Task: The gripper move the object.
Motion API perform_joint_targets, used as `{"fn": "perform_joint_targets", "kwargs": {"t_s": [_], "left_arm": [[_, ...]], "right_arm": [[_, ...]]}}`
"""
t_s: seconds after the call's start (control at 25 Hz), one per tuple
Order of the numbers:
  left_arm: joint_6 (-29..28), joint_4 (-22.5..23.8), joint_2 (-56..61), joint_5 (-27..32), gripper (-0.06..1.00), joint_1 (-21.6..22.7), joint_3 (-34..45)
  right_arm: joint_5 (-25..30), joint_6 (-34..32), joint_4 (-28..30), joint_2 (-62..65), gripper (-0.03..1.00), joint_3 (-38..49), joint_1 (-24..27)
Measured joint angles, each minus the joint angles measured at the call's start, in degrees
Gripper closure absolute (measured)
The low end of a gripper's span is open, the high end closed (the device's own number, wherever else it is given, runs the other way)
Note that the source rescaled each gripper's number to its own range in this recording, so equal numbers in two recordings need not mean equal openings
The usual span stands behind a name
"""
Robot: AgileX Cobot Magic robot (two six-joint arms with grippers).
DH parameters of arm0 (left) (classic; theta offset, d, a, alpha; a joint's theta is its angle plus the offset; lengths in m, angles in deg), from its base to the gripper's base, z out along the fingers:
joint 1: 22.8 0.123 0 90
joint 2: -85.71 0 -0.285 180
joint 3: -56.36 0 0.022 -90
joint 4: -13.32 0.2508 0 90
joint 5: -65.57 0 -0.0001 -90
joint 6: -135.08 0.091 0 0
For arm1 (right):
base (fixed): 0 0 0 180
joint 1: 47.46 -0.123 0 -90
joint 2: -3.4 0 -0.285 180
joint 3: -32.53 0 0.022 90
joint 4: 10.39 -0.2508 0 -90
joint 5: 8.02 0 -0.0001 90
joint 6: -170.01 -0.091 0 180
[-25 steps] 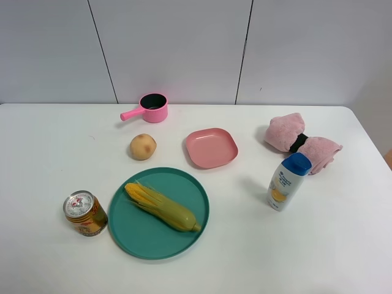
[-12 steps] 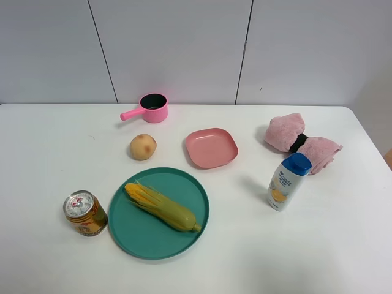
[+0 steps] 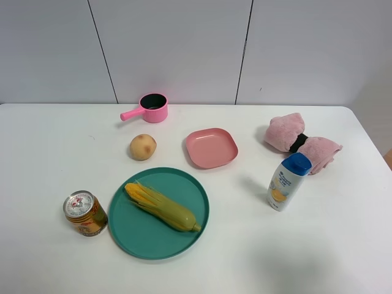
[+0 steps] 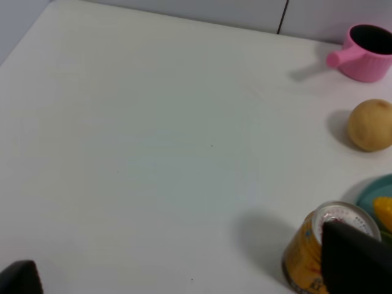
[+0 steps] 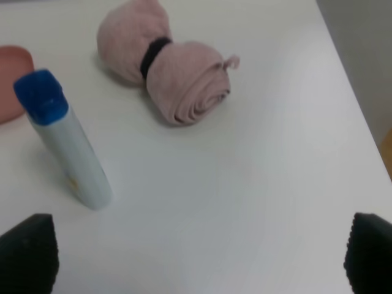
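We can read no text anywhere. The can [image 3: 85, 214] carries a printed red and yellow label and the white bottle [image 3: 286, 182] shows a blue and yellow logo patch, but the lettering on both is too small and blurred for us to make out.

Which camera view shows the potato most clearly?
The exterior high view shows the potato best: whole, unobstructed, resting on the table between the pink pot and the teal plate. The left wrist view shows it too, cut slightly at the frame edge. The right wrist view does not show it.
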State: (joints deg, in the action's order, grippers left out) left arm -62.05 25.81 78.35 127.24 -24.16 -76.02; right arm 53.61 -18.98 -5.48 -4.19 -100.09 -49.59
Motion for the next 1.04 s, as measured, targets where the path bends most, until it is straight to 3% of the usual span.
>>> {"fn": "perform_joint_targets", "kwargs": {"t_s": [0.16,1.04], "left_arm": [[0.00,0.00,0.00,0.00,-0.06,0.00,0.00],[0.00,0.00,0.00,0.00,-0.06,0.00,0.00]], "right_arm": [[-0.93,-0.20,0.02,0.00,0.01,0.69,1.94],[-0.83,-0.08,-0.04,0.00,0.01,1.30,2.01]]}}
